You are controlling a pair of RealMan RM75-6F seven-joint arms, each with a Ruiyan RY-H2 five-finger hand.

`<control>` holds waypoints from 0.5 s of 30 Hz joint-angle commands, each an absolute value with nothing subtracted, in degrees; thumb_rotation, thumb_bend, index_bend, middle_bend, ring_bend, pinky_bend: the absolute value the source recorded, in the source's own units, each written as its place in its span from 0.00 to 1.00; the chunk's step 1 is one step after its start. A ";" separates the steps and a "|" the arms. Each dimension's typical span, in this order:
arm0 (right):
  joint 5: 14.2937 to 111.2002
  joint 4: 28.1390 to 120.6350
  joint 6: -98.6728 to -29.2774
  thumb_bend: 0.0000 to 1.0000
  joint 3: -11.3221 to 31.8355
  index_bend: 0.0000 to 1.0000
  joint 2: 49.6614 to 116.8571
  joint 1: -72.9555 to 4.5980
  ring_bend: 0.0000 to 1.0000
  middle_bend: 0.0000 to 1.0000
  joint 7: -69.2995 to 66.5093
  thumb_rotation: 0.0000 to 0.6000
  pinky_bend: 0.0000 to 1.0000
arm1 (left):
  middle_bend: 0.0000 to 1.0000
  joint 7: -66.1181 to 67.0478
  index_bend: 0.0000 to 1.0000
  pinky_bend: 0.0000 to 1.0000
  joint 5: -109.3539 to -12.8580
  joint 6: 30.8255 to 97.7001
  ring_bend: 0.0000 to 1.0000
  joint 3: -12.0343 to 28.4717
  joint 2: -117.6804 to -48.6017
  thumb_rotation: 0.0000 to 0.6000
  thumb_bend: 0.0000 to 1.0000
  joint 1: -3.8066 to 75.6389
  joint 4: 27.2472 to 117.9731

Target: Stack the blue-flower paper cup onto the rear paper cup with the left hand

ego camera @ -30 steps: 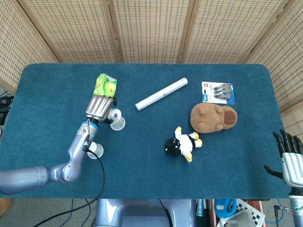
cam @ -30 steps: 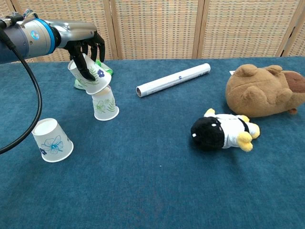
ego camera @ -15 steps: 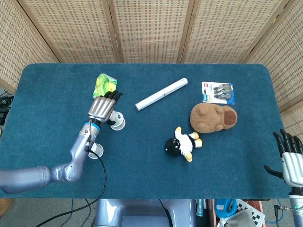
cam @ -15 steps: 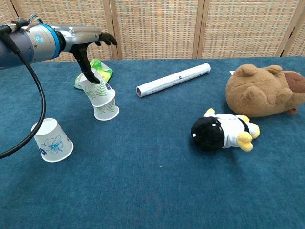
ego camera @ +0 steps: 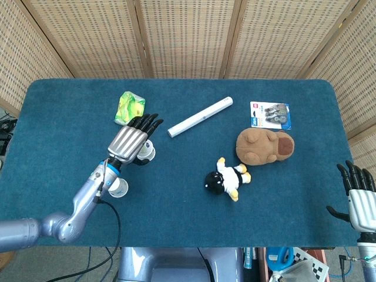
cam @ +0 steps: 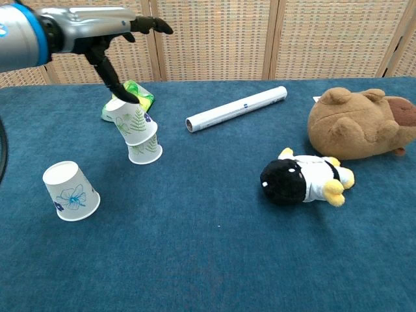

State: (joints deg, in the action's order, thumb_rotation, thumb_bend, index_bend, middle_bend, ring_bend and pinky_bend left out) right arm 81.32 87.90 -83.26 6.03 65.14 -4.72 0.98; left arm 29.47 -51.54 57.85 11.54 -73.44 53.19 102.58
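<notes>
Blue-flower cup (cam: pixel 132 119) tilted atop rear cup (cam: pixel 145 150) | left hand (cam: pixel 114 36) above, fingers spread, thumb clear

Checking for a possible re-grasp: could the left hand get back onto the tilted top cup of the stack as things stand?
Probably yes. The left hand hovers open just above the tilted blue-flower cup, which leans on the rear cup. Nothing lies between them; the green packet sits just behind.

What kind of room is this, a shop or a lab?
Probably a robot test lab, not a shop: a table covered in blue cloth, woven screens behind it, and practice props such as paper cups and a plush bear.
</notes>
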 commanded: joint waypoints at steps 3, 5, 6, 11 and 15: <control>81.60 88.11 -83.33 0.00 5.90 0.00 65.09 -4.72 0.00 0.00 1.03 1.00 0.00 | 0.00 23.39 0.00 0.09 -57.39 59.16 0.00 7.76 -69.29 1.00 0.18 47.88 105.82; 81.71 88.22 -83.32 0.00 5.87 0.00 65.07 -4.76 0.00 0.00 1.03 1.00 0.00 | 0.00 20.88 0.00 0.10 -60.15 59.92 0.00 6.71 -69.05 1.00 0.18 46.19 105.14; 81.72 88.23 -83.30 0.00 5.87 0.00 65.08 -4.78 0.00 0.00 1.04 1.00 0.00 | 0.00 19.87 0.00 0.10 -61.26 60.23 0.00 6.36 -69.13 1.00 0.18 45.60 104.68; 81.71 88.26 -82.97 0.00 5.85 0.00 65.21 -5.00 0.00 0.00 1.33 1.00 0.00 | 0.00 11.61 0.00 0.11 -66.16 59.99 0.00 4.63 -71.50 1.00 0.18 42.66 99.71; 81.53 88.18 -82.72 0.00 5.88 0.00 65.37 -5.15 0.00 0.00 1.65 1.00 0.00 | 0.00 8.09 0.00 0.12 -68.21 58.30 0.00 4.36 -74.44 1.00 0.18 42.53 94.77</control>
